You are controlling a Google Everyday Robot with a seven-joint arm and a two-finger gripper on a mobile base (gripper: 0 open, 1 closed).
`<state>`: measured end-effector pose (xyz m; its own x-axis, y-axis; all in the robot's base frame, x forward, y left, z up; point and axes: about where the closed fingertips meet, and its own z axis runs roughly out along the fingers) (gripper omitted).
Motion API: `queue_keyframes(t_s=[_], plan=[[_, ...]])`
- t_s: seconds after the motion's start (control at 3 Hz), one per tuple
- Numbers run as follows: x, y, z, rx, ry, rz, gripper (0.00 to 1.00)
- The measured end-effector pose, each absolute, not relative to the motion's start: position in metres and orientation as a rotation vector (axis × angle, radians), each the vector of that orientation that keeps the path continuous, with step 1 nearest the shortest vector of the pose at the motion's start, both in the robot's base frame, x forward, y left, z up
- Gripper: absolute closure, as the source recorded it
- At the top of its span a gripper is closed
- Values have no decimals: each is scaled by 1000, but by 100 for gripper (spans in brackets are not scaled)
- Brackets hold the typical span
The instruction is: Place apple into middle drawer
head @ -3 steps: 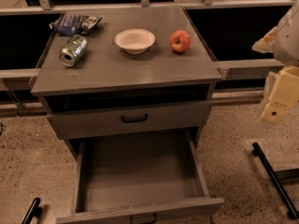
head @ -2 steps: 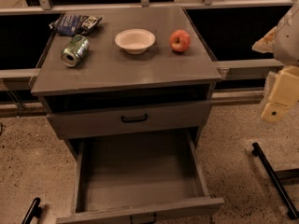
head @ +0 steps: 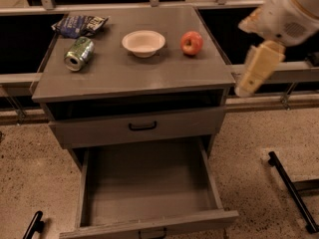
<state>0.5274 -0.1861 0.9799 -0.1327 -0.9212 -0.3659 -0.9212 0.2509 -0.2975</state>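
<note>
The red apple sits on the right part of the grey cabinet top, next to a white bowl. The middle drawer is pulled out wide at the bottom of the cabinet, and nothing lies on its grey floor. My gripper hangs from the white arm at the right, beyond the cabinet's right edge. It is in the air, to the right of the apple and a little nearer the front, and holds nothing that shows.
A green soda can lies on its side at the left of the top, with a dark chip bag behind it. A shut drawer with a black handle sits above the open one. Black bars lie on the floor at right.
My arm and gripper have moved left and a little up, closer to the cabinet's right edge. The apple, bowl, can and drawers have not moved.
</note>
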Motion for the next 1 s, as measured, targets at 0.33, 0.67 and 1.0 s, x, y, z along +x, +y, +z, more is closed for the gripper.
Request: queue_keyframes(t_s=[0.33, 0.67, 1.0], plan=[[640, -145, 1010, -1533, 1755, 18, 0], [667, -125, 1031, -1460, 1626, -36, 0], [678, -122, 1036, -1420, 1608, -49, 0]])
